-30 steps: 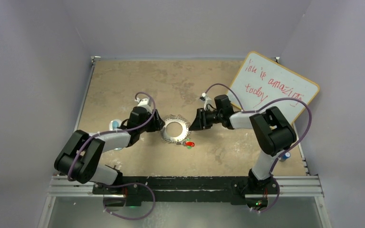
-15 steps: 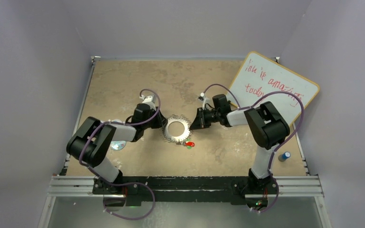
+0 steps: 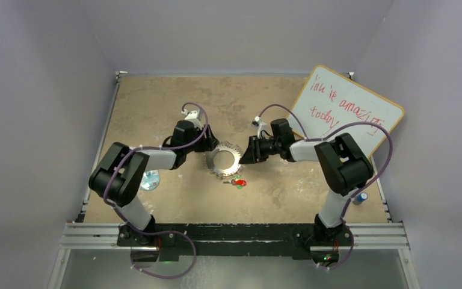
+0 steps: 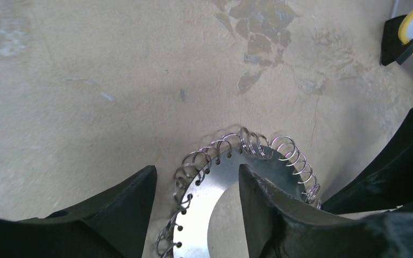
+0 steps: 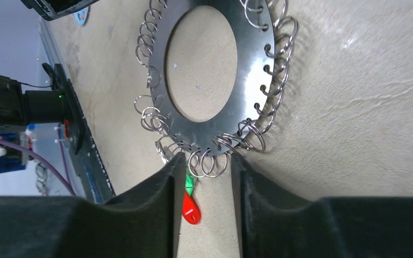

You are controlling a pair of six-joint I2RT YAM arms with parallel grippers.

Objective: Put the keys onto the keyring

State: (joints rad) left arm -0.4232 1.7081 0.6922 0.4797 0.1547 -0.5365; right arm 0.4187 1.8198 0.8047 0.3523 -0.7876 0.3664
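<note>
The keyring (image 3: 224, 161), a flat silvery ring fringed with small wire loops, lies flat mid-table. Just in front of it lie the keys: the red-headed one (image 3: 241, 182) and the green-headed one (image 3: 239, 186), which also show as red (image 5: 191, 210) and green (image 5: 190, 183). My left gripper (image 3: 209, 150) is at the ring's far-left rim. Its open jaws (image 4: 196, 169) straddle the ring's band (image 4: 215, 183), one finger (image 4: 123, 215) outside the loops and the other (image 4: 269, 209) over the centre hole. My right gripper (image 3: 243, 158) is open at the ring's right rim, with two loops (image 5: 209, 161) between its fingertips (image 5: 208, 157).
A whiteboard (image 3: 349, 114) with red writing leans at the back right. A small blue-capped object (image 3: 361, 197) stands by the right arm's base. A clear bluish disc (image 3: 150, 180) lies left of the ring, beside the left arm.
The left arm has swung toward the far side, moving its gripper up along the ring's left rim and uncovering the bluish disc. The ring has shifted slightly away. The right gripper has hardly moved.
</note>
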